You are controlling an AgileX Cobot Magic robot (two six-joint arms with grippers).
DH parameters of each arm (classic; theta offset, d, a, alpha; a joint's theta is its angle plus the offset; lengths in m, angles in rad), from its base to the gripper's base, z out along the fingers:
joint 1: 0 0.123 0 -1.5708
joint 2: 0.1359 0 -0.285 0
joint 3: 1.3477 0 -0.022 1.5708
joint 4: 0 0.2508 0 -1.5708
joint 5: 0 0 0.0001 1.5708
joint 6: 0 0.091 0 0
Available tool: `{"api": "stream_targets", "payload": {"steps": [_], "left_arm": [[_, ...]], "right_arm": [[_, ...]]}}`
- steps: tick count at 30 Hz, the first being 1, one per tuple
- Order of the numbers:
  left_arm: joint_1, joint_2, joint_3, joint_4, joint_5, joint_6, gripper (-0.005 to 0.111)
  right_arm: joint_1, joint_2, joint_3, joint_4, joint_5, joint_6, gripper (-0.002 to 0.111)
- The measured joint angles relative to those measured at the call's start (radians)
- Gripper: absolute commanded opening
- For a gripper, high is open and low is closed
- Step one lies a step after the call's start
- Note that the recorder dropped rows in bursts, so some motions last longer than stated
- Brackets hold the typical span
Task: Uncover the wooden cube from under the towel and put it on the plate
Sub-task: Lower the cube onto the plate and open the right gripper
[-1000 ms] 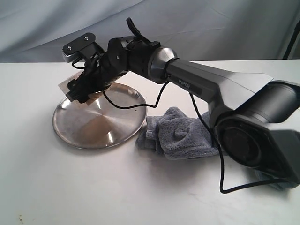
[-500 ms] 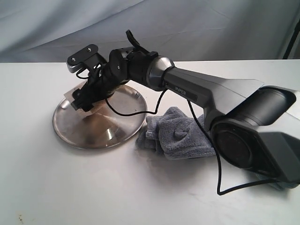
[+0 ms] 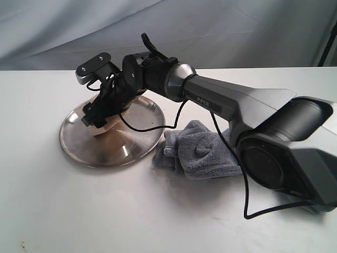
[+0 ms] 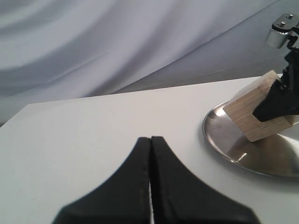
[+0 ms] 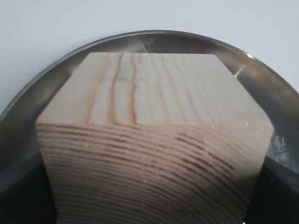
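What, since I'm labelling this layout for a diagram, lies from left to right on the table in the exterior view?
plate → towel → right arm's base

Exterior view: raised, oblique vantage over the surface (image 3: 79, 211), facing the draped backdrop (image 3: 221, 26). Left wrist view: low over the surface, facing the plate (image 4: 211, 140) from well apart. Right wrist view: very close to the wooden cube (image 5: 149, 135). All three share plate and cube.
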Motion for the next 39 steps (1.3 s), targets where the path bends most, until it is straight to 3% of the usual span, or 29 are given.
{"api": "stream_targets", "payload": {"steps": [5, 11, 32, 39], "left_arm": [[0.0, 0.0, 0.0, 0.0, -0.004, 0.0, 0.0], [0.0, 0.0, 0.0, 0.0, -0.004, 0.0, 0.0], [0.0, 0.0, 0.0, 0.014, -0.004, 0.0, 0.0], [0.0, 0.0, 0.0, 0.014, -0.004, 0.0, 0.0]], "right_arm": [[0.0, 0.0, -0.002, -0.001, 0.012, 0.001, 0.087], [0.0, 0.0, -0.004, -0.016, 0.036, 0.001, 0.1], [0.0, -0.075, -0.004, -0.091, 0.03, 0.001, 0.101], [0.0, -0.111, -0.004, -0.081, 0.008, 0.035, 0.092]]}}
